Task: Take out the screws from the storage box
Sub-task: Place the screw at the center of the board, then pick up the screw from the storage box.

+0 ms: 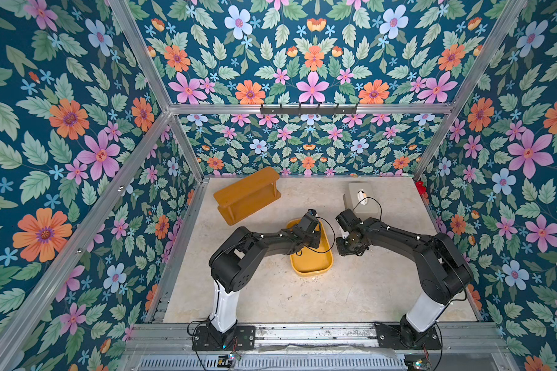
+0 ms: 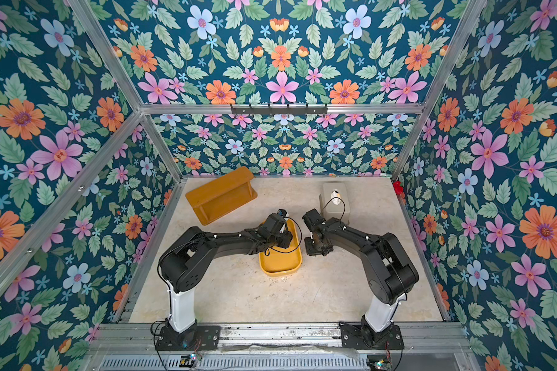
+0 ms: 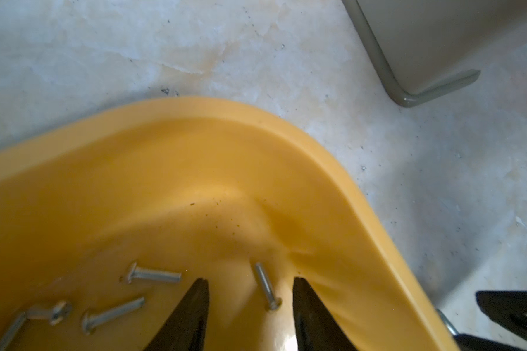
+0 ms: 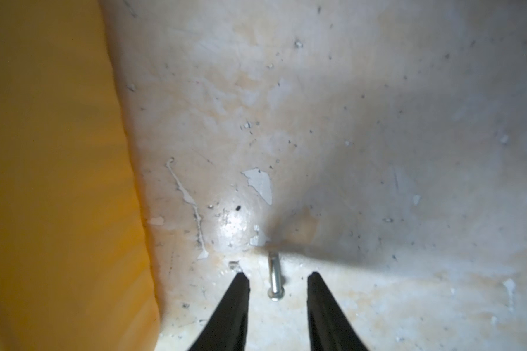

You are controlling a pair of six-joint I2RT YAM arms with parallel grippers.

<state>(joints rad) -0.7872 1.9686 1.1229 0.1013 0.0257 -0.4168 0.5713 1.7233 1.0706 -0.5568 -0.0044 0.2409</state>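
Left tool (image 3: pixel 250 279) spread astride a slim silvery screw (image 3: pixel 266 287) in smooth mustard tray (image 3: pixel 177 115) — right tool (image 4: pixel 278 273) spread astride another screw (image 4: pixel 274 279).

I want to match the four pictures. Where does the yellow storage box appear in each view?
Top view: storage box mid-table, far end under the left arm.
Top view: storage box again mid-table, under that arm.
Left wrist view: its rounded corner fills most of the picture, screws inside.
Right wrist view: only its yellow outer wall, along one edge.
Shared landmark: the mottled beige tabletop, in all four.
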